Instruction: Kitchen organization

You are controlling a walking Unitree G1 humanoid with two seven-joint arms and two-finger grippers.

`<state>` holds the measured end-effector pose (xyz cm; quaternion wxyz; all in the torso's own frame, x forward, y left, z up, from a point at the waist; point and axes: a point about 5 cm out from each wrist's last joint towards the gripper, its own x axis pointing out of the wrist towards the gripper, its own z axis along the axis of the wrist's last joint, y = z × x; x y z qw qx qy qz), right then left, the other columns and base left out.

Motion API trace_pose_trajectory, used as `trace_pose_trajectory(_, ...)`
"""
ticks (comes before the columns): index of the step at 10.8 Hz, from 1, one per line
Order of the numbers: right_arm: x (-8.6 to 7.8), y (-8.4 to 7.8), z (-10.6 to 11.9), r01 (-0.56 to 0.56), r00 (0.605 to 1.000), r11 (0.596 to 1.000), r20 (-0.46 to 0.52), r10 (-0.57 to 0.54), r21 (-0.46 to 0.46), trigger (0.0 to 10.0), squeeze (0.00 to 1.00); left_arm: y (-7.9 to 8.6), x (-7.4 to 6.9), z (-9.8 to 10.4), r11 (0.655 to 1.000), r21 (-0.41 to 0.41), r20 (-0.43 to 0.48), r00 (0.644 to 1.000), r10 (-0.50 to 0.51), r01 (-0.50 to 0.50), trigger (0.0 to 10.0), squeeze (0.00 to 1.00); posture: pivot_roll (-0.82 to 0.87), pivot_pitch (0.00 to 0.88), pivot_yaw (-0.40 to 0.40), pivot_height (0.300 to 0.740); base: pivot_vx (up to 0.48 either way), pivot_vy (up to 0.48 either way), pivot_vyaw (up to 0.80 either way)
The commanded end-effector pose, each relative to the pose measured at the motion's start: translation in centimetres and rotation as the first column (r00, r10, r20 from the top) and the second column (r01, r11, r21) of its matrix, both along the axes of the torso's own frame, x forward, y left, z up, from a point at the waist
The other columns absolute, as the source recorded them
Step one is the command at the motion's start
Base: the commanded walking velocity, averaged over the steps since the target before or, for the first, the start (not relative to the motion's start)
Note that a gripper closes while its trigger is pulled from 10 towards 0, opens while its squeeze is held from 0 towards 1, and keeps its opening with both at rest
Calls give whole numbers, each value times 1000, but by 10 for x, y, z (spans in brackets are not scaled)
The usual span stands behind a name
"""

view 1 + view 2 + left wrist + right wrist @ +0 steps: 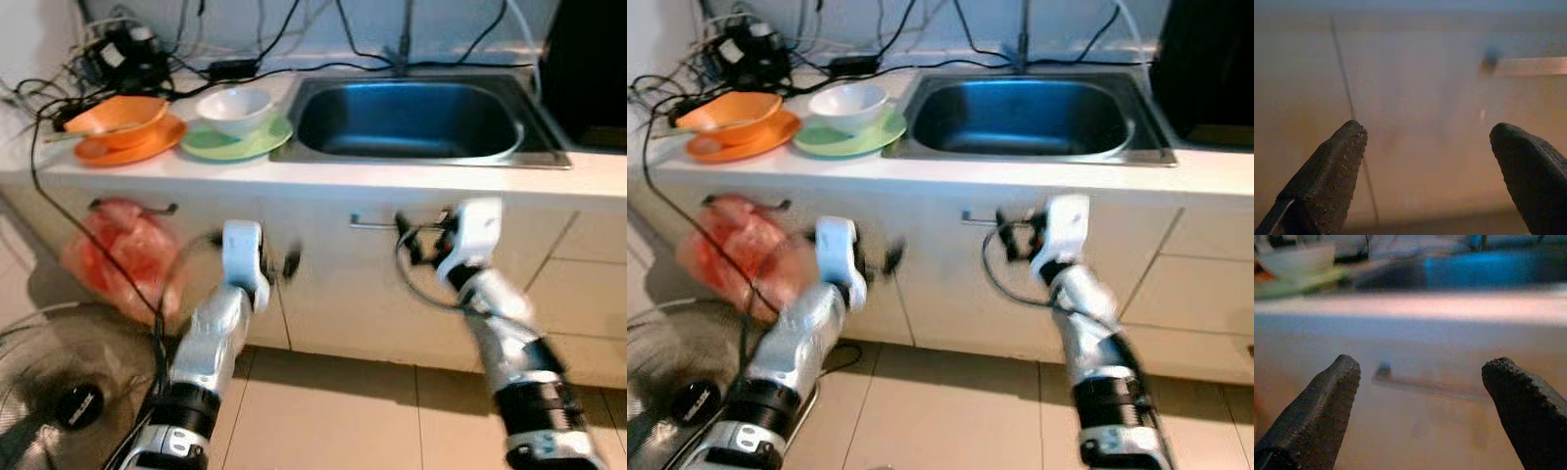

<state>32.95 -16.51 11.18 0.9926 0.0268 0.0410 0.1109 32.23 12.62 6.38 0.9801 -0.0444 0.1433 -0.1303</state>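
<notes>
**Both claws raised at the cabinet front, fingers spread**

You have a brand name in white letters on the floor fan's hub here; the frames are blurred.

Your left gripper [1425, 166] faces a cabinet door [333, 284] with its fingers wide apart, holding nothing. A thin dark seam between two doors runs just before it. Beyond it to the left hangs a red plastic bag [122, 250], with a floor fan [59, 392] below.

Your right gripper [1422, 406] is likewise released and empty, pointed at the metal door handle [377, 223] just ahead.

Above both claws, on the counter [392, 178], sit an orange bowl [116, 119] on an orange plate [147, 147], a white bowl [235, 108] on a green plate [240, 145], and the steel sink [411, 119] above the right claw. Tangled cables [118, 54] lie behind the dishes.
</notes>
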Motion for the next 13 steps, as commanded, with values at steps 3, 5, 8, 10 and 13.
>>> trace_pose_trajectory(3, -4, 8, -37, 10, 993, 1000, -116, -7, 29, 10000, 0, 16, -21, -50, 997, 77, -176, 984, 21, -8, 10000, 0, 11, 0, 103, 740, 0, 0, 0)
trace_pose_trajectory(5, -12, 11, -71, 37, 970, 999, -242, -28, 32, 10000, 0, 15, -34, -72, 991, 125, -274, 962, -8, 43, 10000, 0, 9, 0, 106, 740, 0, 0, 0)
trace_pose_trajectory(8, -45, 14, -125, 107, 870, 994, -486, -78, 33, 10000, 0, 26, -67, -105, 965, 232, -449, 894, -3, 119, 10000, 0, 17, 0, 113, 740, 0, 0, 0)
trace_pose_trajectory(10, -67, 16, -148, 61, 813, 995, -575, -92, -74, 10000, 0, 46, -86, -119, 974, 218, -539, 840, 69, 59, 10000, 0, 16, 0, 115, 740, 0, 0, 0)
trace_pose_trajectory(13, -90, 3, -166, 104, 737, 988, -659, -154, -115, 10000, 0, 66, -120, -138, 954, 284, -634, 765, 113, 94, 10000, 0, 27, 1, 105, 740, 0, 0, 0)
